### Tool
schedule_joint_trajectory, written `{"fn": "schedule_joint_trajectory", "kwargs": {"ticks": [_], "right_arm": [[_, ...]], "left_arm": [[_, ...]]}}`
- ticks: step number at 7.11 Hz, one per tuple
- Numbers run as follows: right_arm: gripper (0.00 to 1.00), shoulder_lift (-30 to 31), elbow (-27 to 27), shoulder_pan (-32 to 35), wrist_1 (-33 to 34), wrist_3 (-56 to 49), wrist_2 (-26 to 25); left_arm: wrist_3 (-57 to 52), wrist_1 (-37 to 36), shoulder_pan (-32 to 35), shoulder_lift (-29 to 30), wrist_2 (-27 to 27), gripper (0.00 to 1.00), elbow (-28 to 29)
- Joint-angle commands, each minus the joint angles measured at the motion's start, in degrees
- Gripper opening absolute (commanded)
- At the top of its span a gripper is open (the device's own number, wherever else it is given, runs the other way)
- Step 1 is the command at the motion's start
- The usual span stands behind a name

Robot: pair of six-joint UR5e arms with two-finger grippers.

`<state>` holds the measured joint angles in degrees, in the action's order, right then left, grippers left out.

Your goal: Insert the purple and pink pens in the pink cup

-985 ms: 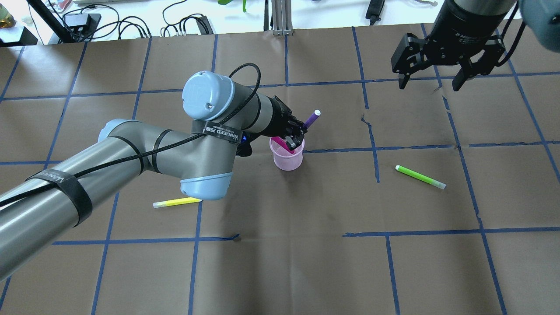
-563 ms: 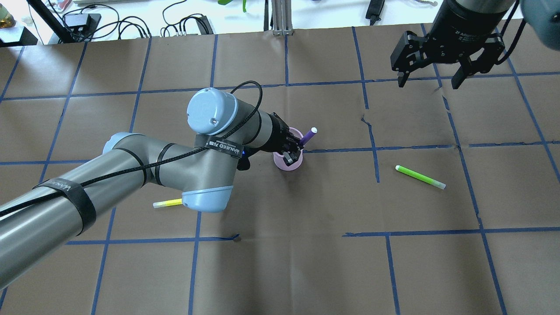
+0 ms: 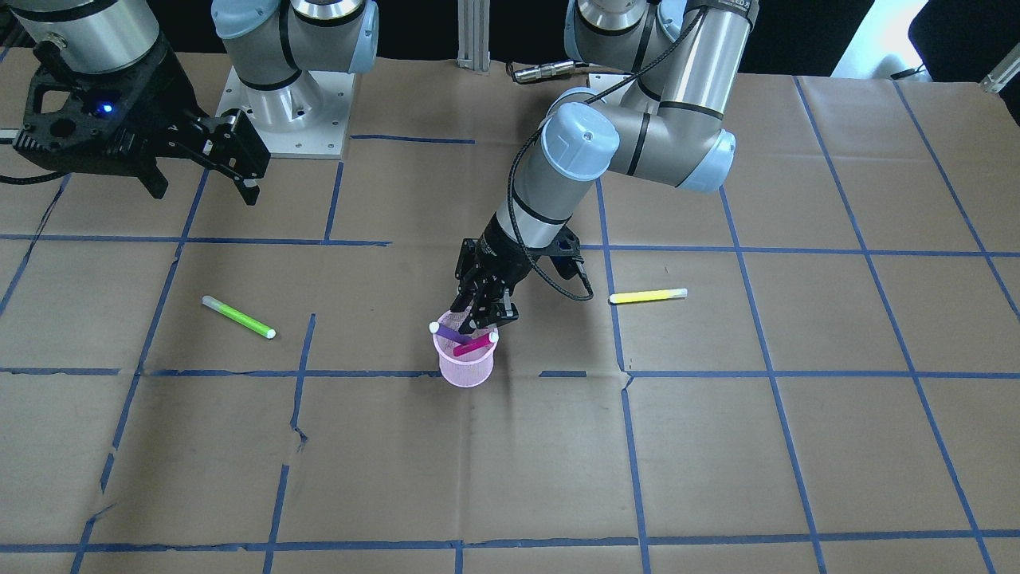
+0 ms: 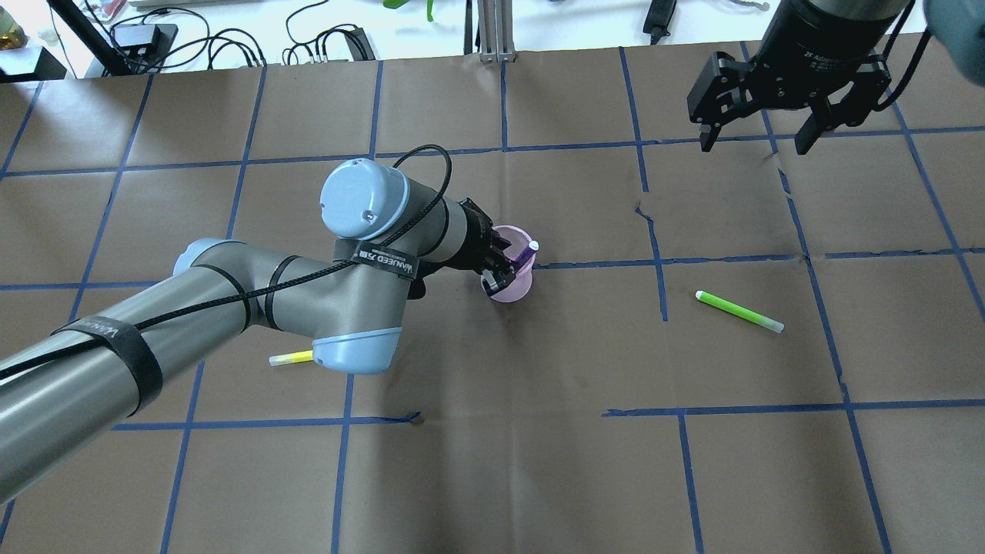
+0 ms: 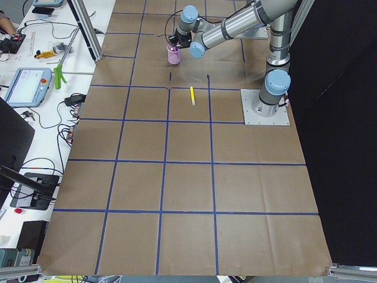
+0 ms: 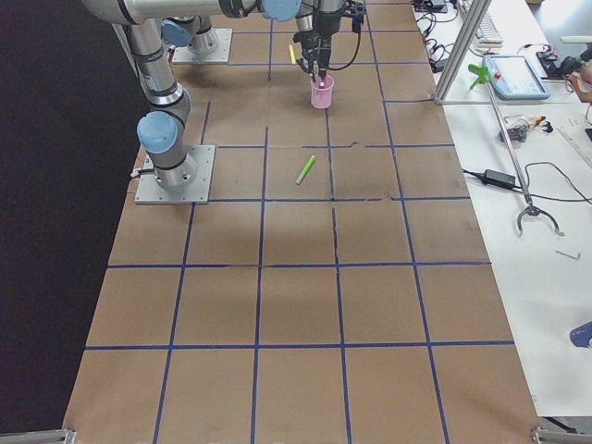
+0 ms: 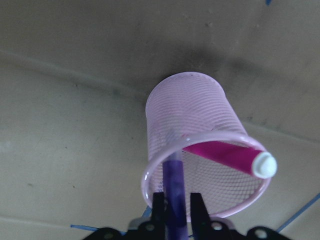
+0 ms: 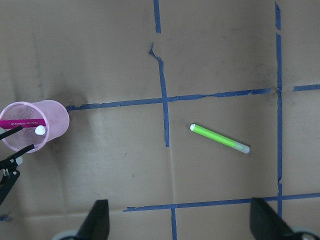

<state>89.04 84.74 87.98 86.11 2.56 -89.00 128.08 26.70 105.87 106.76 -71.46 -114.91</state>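
The left gripper (image 7: 177, 207) is opening and has just let go of the purple pen (image 7: 175, 182) at its upper barrel, the pen's lower end already down inside the pink cup (image 7: 190, 105), which stands upright near the middle of the table (image 4: 539, 462). The pink pen (image 7: 225, 155) lies slanted in the cup, its white cap poking over the rim on the gripper's side. The right gripper (image 4: 752, 145) hangs wide and empty, well apart from the cup. A green pen (image 4: 739, 311) and a yellow pen (image 3: 648, 296) lie flat on the paper on either side and are no part of the job. Both task pens look light, stiff and smooth-barrelled — likely to slide in the fingers if pinched loosely or near a tapered end, so the straight barrel seems the sound place to hold, as it was here. The cup appears to be thin wire mesh, light enough that a sideways push on a pen leaning on its rim could tip or shift it. The insertion looks all but complete — what remains, by this view, is to lift straight up, without dragging the pen or catching the rim.
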Motion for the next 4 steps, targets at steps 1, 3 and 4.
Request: {"fn": "schedule_joint_trajectory", "kwargs": {"ticks": [1, 3, 4], "right_arm": [[1.00, 0.0, 0.1, 0.0, -0.8, 0.0, 0.0], [1.00, 0.0, 0.0, 0.0, -0.9, 0.0, 0.0], [1.00, 0.1, 0.2, 0.0, -1.1, 0.0, 0.0]], "left_arm": [[-3.1, 0.5, -1.4, -1.4, -1.0, 0.98, 0.7], [-11.6, 1.9, -1.6, -3.9, -9.5, 0.96, 0.5], [-21.5, 6.6, -2.5, -5.8, -14.4, 0.96, 0.7]]}}
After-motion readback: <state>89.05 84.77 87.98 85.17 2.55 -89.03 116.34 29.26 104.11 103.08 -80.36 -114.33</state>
